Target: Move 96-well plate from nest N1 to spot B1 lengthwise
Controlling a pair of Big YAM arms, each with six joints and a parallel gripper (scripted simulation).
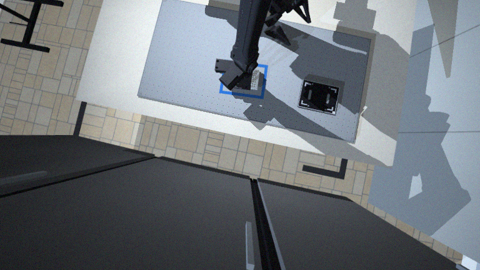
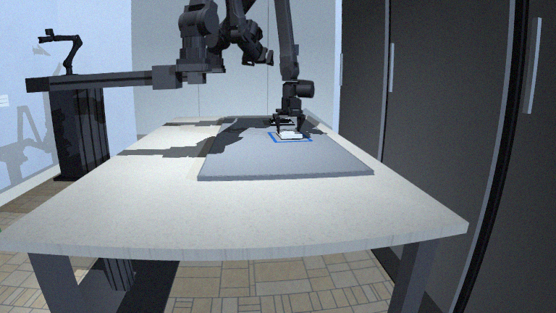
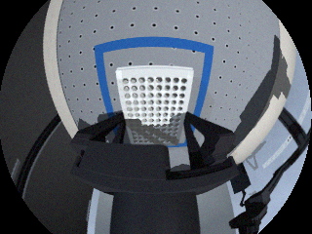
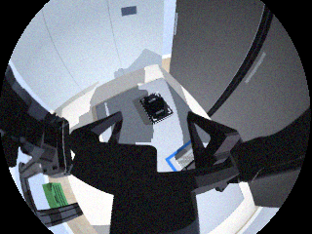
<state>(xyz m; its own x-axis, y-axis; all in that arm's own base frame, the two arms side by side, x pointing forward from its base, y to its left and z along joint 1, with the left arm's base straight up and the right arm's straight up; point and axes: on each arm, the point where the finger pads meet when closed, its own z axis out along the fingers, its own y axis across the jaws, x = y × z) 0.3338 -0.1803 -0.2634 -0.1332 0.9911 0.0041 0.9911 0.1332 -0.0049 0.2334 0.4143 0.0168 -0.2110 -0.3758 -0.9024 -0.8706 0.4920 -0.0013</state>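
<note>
The white 96-well plate [image 1: 254, 79] [image 2: 289, 134] [image 3: 155, 72] is level within the blue taped outline [image 1: 265, 75] [image 2: 292, 141] [image 3: 153, 41], its long side along the outline's long side. My left gripper [image 2: 289, 130] [image 3: 154, 114] is shut on the plate, one finger at each long side. The plate is low over the board or on it; I cannot tell if it touches. In the top view the left arm hides part of it. The black plate nest [image 1: 318, 96] [image 4: 156, 106] is empty. My right gripper [image 1: 299, 33] [image 2: 260, 63] [image 4: 154, 114] is open and empty, high over the board's back edge.
The grey perforated board [image 1: 184, 40] [image 2: 282, 161] lies on the pale table [image 2: 229, 215]. The nest stands right of the outline in the top view. Tall dark cabinets [image 1: 169, 210] [image 2: 442, 88] stand beyond the table's near side there. The two arms are close together above the board.
</note>
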